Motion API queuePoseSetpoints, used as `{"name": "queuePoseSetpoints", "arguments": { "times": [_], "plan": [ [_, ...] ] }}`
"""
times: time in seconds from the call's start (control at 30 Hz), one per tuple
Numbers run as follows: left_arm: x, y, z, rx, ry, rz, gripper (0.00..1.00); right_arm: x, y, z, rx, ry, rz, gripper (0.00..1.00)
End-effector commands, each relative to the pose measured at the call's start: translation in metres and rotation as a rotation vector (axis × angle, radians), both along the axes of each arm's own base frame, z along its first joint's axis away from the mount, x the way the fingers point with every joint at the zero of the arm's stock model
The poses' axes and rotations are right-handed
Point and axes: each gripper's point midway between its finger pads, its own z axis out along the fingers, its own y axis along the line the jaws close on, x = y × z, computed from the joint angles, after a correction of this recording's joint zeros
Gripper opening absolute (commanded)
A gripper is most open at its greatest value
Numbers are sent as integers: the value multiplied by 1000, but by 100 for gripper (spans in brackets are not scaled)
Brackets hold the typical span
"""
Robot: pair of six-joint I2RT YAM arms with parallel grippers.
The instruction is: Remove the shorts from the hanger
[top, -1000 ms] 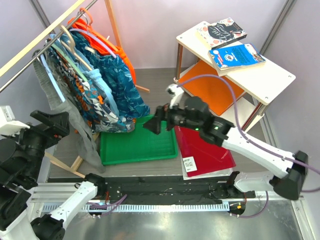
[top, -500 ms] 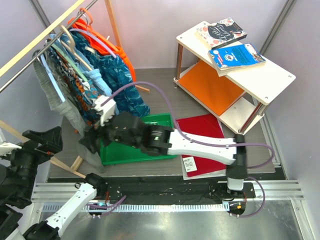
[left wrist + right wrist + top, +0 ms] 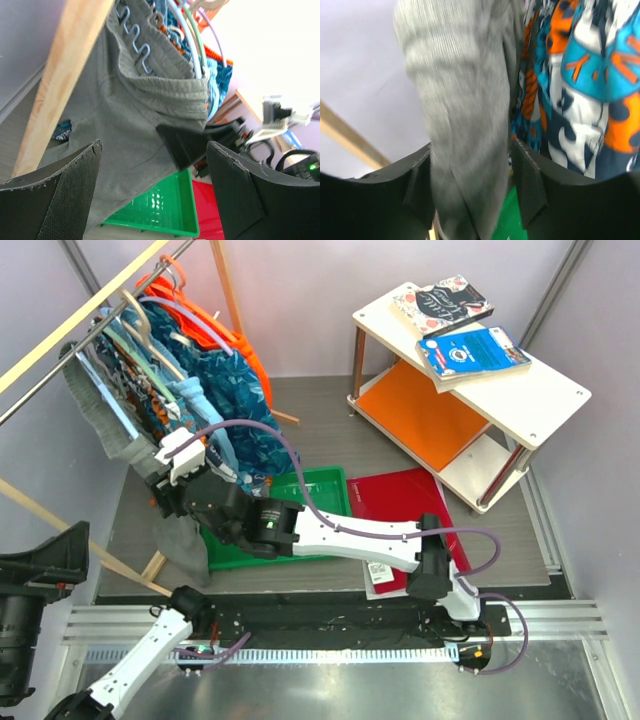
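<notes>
The grey shorts (image 3: pixel 183 540) hang at the near end of the clothes rack, clipped on a hanger (image 3: pixel 196 55). The floral shorts (image 3: pixel 232 420) hang behind them. My right gripper (image 3: pixel 166 502) reaches far left across the green tray. In the right wrist view its jaws (image 3: pixel 470 190) stand open, straddling the hanging grey cloth (image 3: pixel 465 115), with the floral print (image 3: pixel 580 100) to the right. My left gripper (image 3: pixel 70 545) is high at the left, open and empty (image 3: pixel 155 200). It faces the grey shorts (image 3: pixel 120 130) and one right finger (image 3: pixel 185 145) pressed against them.
A green tray (image 3: pixel 300 515) lies on the floor under the clothes, with a red folder (image 3: pixel 425 500) beside it. A white side table (image 3: pixel 530 390) with books stands at the right. A wooden rack post (image 3: pixel 65 75) and leg (image 3: pixel 125 572) are close to my left gripper.
My right arm swung left from above the tray and folder to the grey shorts, which now lie between its jaws. My left arm drew back down and to the left.
</notes>
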Motion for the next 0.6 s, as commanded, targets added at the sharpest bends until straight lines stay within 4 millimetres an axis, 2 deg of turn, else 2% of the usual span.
{"name": "queuePoseSetpoints", "arguments": {
  "times": [0.0, 0.07, 0.13, 0.17, 0.23, 0.27, 0.33, 0.37, 0.57],
  "plan": [
    [12, -11, -1, -1, 10, -31, 84, 12, 2, 48, 132, -73, -62, 56],
    [14, -9, 0, 22, 18, -15, 84, 17, 10, 38, 118, -84, -56, 50],
    [19, -10, 2, 43, 32, -8, 84, 27, 11, 40, 132, -87, -72, 45],
    [20, -11, 3, 42, 29, -18, 84, 29, 12, 39, 131, -89, -69, 39],
    [24, -20, 4, 49, 29, -55, 84, 31, 16, 40, 123, -107, -46, 33],
    [26, -22, 2, 50, 35, -58, 84, 29, 18, 44, 132, -114, -29, 22],
    [28, -27, 2, 48, 32, -78, 84, 28, 20, 47, 149, -113, -7, 13],
    [32, -30, -1, 54, 39, -84, 84, 27, 21, 48, 161, -105, 2, 2],
    [39, -37, 2, 89, 48, -105, 84, 30, 15, 68, 346, 29, 95, 1]
  ]
}}
